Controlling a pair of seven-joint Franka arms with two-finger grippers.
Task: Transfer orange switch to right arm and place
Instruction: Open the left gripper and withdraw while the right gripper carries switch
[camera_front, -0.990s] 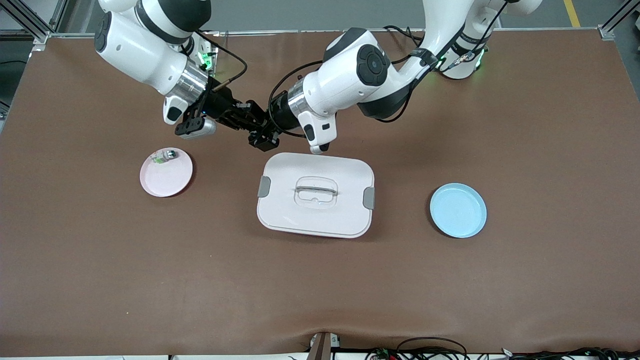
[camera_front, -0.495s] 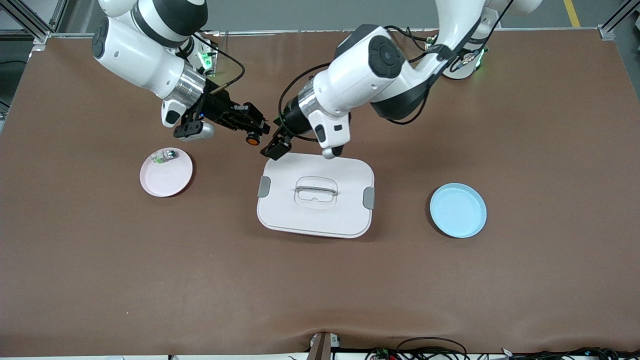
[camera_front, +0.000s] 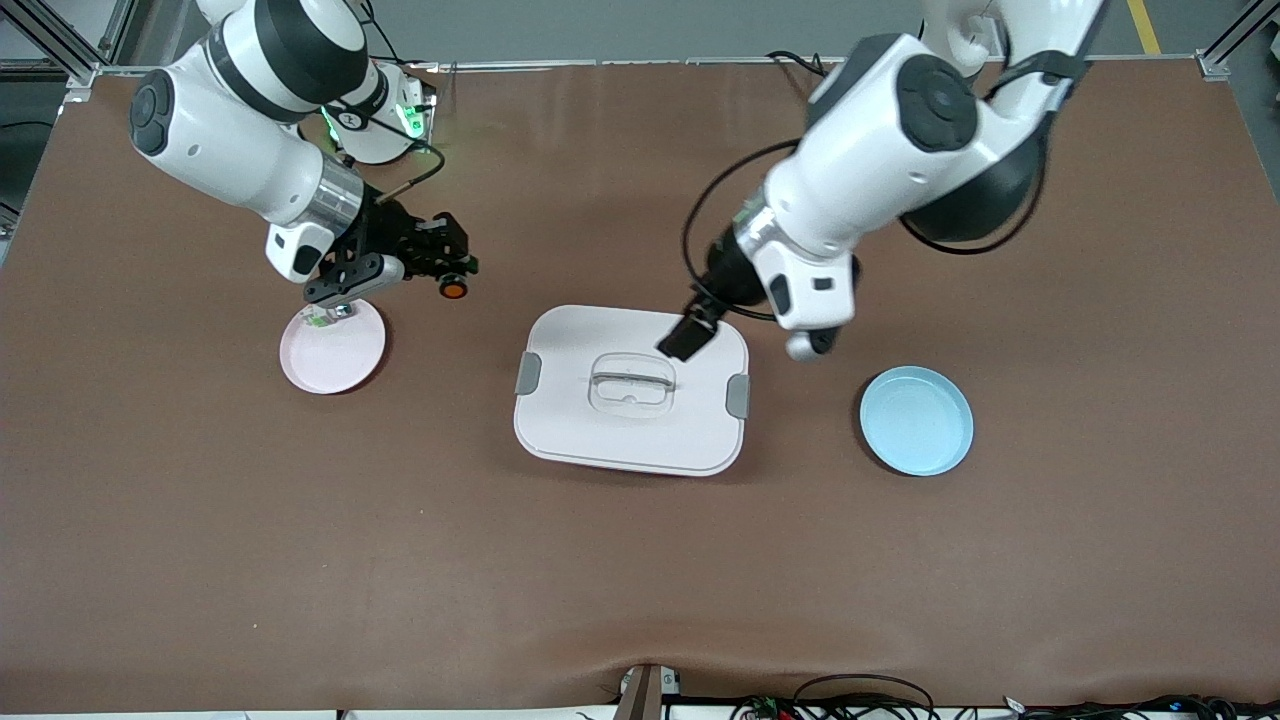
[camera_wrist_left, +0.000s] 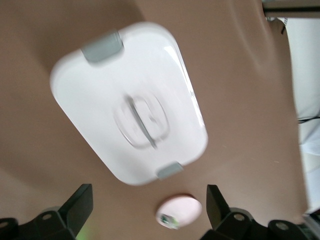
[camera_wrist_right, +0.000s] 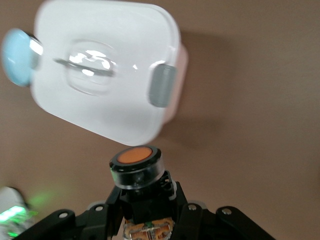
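The orange switch (camera_front: 453, 289) is a stubby black part with a round orange face. My right gripper (camera_front: 441, 272) is shut on it and holds it above the table, between the pink plate (camera_front: 340, 362) and the white lidded box (camera_front: 600, 430). In the right wrist view the switch (camera_wrist_right: 136, 165) stands up from between the fingers (camera_wrist_right: 102, 212), orange face outward. My left gripper (camera_front: 690, 336) is open and empty over the box's lid. Its two fingers (camera_wrist_left: 75, 210) stand wide apart in the left wrist view.
A small clear-and-green piece (camera_front: 322, 317) lies on the pink plate's rim nearest the right arm's base. A blue plate (camera_front: 916, 420) sits toward the left arm's end. The box (camera_wrist_left: 130, 100) has grey clips and a clear handle.
The left gripper let go of the switch and drew back toward its own end, over the box. The right gripper carried the switch toward the pink plate.
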